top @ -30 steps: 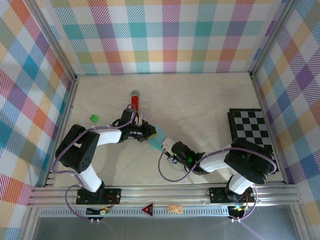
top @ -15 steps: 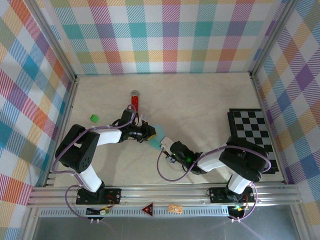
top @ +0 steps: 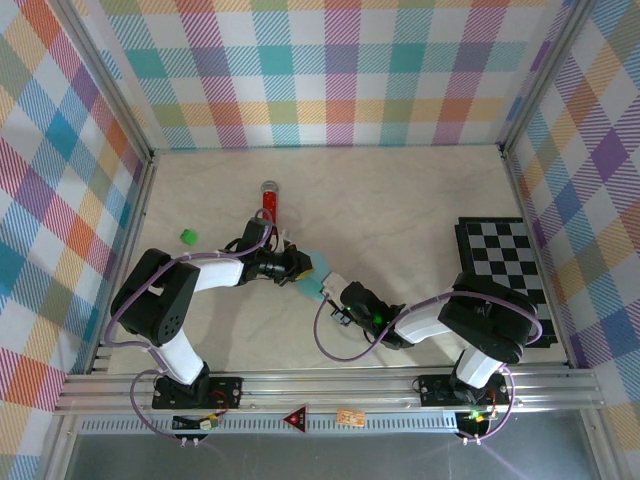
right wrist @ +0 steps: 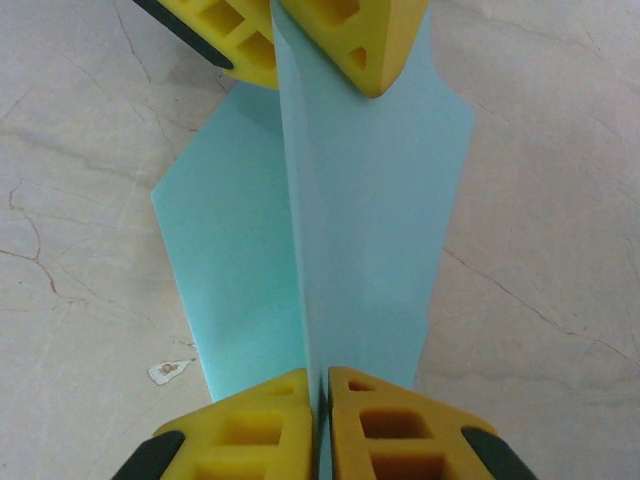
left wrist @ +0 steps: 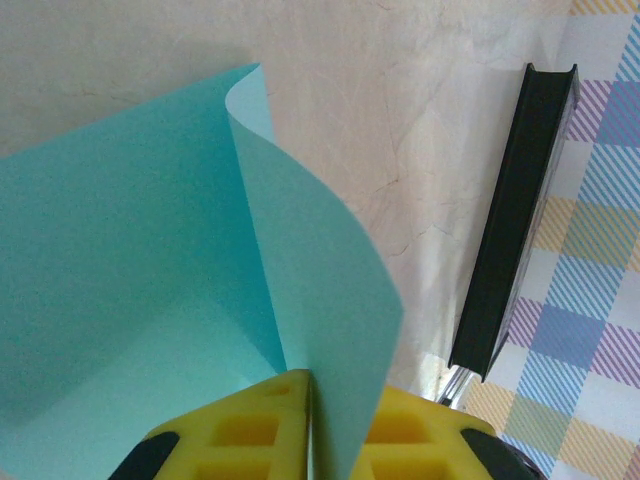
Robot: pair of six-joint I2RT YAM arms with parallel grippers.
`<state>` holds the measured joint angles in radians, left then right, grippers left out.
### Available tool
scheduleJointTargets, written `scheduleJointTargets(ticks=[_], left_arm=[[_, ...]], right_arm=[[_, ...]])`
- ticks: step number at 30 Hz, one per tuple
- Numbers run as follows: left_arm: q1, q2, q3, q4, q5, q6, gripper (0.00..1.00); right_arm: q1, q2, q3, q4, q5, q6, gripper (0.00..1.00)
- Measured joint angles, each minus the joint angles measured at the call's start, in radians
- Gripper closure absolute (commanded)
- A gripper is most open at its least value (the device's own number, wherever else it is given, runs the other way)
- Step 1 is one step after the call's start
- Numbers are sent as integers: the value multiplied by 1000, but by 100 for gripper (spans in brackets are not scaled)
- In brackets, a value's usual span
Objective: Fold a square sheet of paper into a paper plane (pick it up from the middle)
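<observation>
The square sheet of paper (top: 312,283) spanned between my left gripper (top: 303,268) and right gripper (top: 328,290) in the top view. At my left wrist, my jaws were pinched on the sheet, which curled ahead of them. At my right wrist, both grippers clamped opposite ends of a lengthwise fold. I judged an early fold in hand; next, sharpen that crease evenly. No writing was legible.

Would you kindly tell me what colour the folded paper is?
The paper is plain light cyan, clearest in the right wrist view.
</observation>
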<state>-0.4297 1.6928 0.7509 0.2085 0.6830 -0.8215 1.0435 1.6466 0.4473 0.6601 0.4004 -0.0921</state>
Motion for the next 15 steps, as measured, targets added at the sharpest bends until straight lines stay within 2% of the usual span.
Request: scheduleJointTargets(ticks=[3,7,10,15], left_arm=[[0,0,0,0,0,0,84],[0,-2,0,-1,-4,4,68],[0,-21,0,-18,-18,4,63],[-1,-83,0,-52,-69,16,49]], right_arm=[[0,0,0,0,-1,9,91],[0,-3,0,-4,-9,27,91],[0,-10,0,-13,-30,46,90],[-2,-12,16,-61,-63,96,86]])
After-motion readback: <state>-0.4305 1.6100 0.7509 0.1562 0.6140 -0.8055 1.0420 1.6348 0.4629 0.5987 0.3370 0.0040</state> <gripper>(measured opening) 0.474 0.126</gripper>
